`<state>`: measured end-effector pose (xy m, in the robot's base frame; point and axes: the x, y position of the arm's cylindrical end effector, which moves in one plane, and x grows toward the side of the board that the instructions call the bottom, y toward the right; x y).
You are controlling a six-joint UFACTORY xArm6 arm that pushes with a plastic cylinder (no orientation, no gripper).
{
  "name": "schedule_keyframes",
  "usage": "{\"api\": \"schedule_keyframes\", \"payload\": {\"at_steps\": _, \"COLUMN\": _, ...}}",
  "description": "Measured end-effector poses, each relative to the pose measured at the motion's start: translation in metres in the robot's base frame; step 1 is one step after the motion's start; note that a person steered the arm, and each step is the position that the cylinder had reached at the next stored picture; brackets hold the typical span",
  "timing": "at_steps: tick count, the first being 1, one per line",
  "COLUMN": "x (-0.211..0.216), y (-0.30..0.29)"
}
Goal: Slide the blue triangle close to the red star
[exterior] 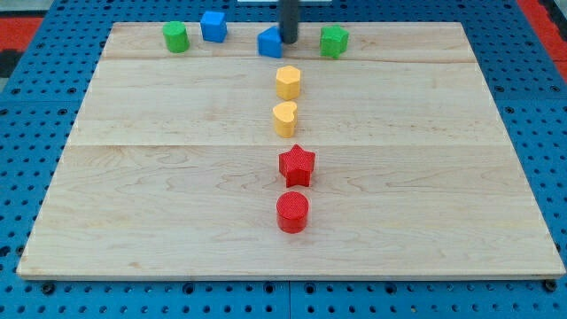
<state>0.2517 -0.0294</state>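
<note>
My tip (289, 41) stood at the view's top edge of the bench (159, 195), touching or all but touching the right-hand side of the blue triangle (270, 42). That placement appeared ill-suited to the task: the red star (297, 166) lay well apart toward the view's bottom, so a push from the triangle's far side, at the view's top, would be needed to send it that way. In my judgement the slide had not yet made headway.

The rig carried no jaws; the rod gripped nothing and could only push.

Two yellow blocks lay between the triangle and the star, nearly in line: a yellow hexagon-like block (288, 81) and a yellow heart-like block (284, 118). These stood in a direct path and risked being carried along.

Count by colour:
- Blue, two: the triangle and a blue cube (213, 26) to its left.
- Green, two: a green block at the top left (175, 37) and a green block right of my tip (334, 41); shapes uncertain.
- Yellow, two.
- Red, two: the star and a red cylinder (292, 213) just below it.

Eight blocks in all.
</note>
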Motion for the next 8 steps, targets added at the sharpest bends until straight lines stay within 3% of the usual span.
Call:
{"api": "schedule_keyframes", "payload": {"at_steps": 1, "x": 0.023, "y": -0.092}}
{"api": "schedule_keyframes", "payload": {"at_steps": 4, "x": 0.016, "y": -0.174}}
{"api": "schedule_keyframes", "payload": {"at_steps": 6, "x": 0.087, "y": -0.091}}
{"api": "schedule_keyframes", "payload": {"at_steps": 7, "x": 0.089, "y": -0.095}}
{"api": "schedule_keyframes", "payload": {"at_steps": 8, "x": 0.136, "y": -0.071}}
